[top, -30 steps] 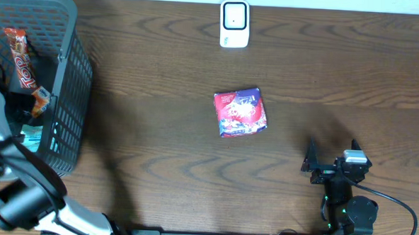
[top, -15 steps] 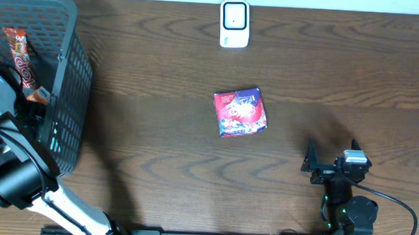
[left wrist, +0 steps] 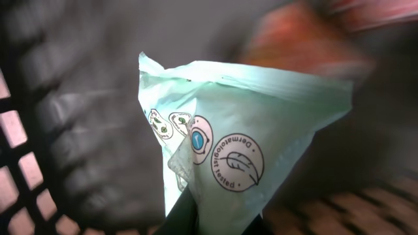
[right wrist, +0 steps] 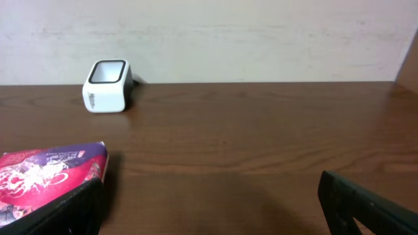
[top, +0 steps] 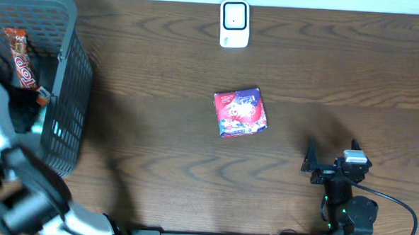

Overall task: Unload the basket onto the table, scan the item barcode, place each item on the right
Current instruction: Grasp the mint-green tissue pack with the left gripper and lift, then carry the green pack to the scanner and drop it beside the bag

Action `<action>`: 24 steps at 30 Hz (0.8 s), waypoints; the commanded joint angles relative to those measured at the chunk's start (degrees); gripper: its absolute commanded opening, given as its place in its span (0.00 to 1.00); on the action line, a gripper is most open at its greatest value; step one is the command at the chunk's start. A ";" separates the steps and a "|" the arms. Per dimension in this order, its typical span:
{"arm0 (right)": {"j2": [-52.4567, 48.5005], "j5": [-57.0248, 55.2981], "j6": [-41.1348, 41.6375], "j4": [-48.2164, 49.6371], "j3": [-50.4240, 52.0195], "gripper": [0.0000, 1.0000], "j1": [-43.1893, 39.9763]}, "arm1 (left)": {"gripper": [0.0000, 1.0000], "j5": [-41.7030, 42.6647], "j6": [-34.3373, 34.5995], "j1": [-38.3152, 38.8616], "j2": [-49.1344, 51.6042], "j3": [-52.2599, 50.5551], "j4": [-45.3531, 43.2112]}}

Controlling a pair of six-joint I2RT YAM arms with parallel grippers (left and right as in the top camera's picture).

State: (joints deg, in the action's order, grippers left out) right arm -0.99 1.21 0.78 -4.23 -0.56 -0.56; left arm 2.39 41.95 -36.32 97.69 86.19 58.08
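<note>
Left fingers point(left wrist: 185, 219) are closed on the bottom edge of a pale green pouch point(left wrist: 248, 143), pinching it inside the black basket point(top: 73, 76) at the 9 o'clock edge of the table point(top: 158, 151). A red candy bar point(top: 24, 67) lies in the basket too. Right fingers point(right wrist: 62, 209) stand wide apart and empty, parked near 5 o'clock. The white scanner point(top: 234, 23) sits at 12 o'clock, well apart from the basket, and a red packet point(top: 240, 112) lies flat near the centre. By my reading only the grasp is done. The pouch has yet to be lifted out, carried to the scanner and turned so its barcode, not visible here, faces the window.
</note>
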 commanded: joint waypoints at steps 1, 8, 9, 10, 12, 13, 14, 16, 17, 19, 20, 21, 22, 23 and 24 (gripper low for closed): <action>0.22 -0.48 -0.63 -0.04 0.24 0.99 0.39 | 0.07 6.51 -0.35 -0.24 -15.02 3.78 -1.84; 0.22 -0.48 -0.63 -0.02 0.24 0.99 0.39 | 0.07 7.74 -4.50 5.73 -40.06 3.78 -14.73; 0.22 -0.48 -0.63 -0.02 0.24 0.99 0.39 | 0.07 7.85 -5.42 8.04 -41.51 3.78 -15.61; 0.22 -0.48 -0.63 -0.02 0.24 0.99 0.39 | 0.07 8.63 -7.19 10.84 -42.62 3.78 -16.35; 0.22 -0.48 -0.63 -0.04 0.24 0.99 0.39 | 0.07 12.11 -11.74 18.12 -43.71 3.69 -17.31; 0.22 -0.48 -0.63 -0.04 0.24 0.99 0.39 | 0.07 13.51 -13.07 21.42 -43.69 3.65 -17.33; 0.22 -0.48 -0.63 -0.02 0.24 0.99 0.39 | 0.07 14.82 -14.69 25.83 -43.25 3.45 -17.31; 0.22 -0.48 -0.63 -0.02 0.24 0.99 0.39 | 0.07 15.10 -18.05 33.90 -41.68 2.80 -17.31; 0.22 -0.48 -0.63 -0.04 0.24 0.99 0.39 | 0.07 15.04 -19.71 36.81 -40.76 2.56 -17.31; 0.22 -0.48 -0.63 -0.04 0.24 0.99 0.39 | 0.07 14.93 -26.56 44.70 -36.94 2.08 -16.70; 0.22 -0.48 -0.63 -0.04 0.24 0.99 0.39 | 0.07 14.93 -28.41 46.86 -35.56 2.08 -16.31; 0.22 -0.48 -0.63 -0.04 0.24 0.99 0.39 | 0.07 14.88 -30.36 49.22 -33.57 2.08 -15.69; 0.22 -0.48 -0.63 -0.04 0.24 0.99 0.39 | 0.07 14.27 -31.61 51.49 -31.21 2.08 -14.86; 0.22 -0.48 -0.63 -0.04 0.24 0.99 0.39 | 0.07 12.83 -31.87 53.16 -29.07 2.08 -13.94; 0.22 -0.48 -0.63 -0.04 0.24 0.99 0.39 | 0.07 10.47 -31.87 54.82 -26.49 2.08 -12.72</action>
State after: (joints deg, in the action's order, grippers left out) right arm -0.99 1.19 0.78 -4.23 -0.56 -0.56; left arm 15.92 17.85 13.41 64.66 89.32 43.33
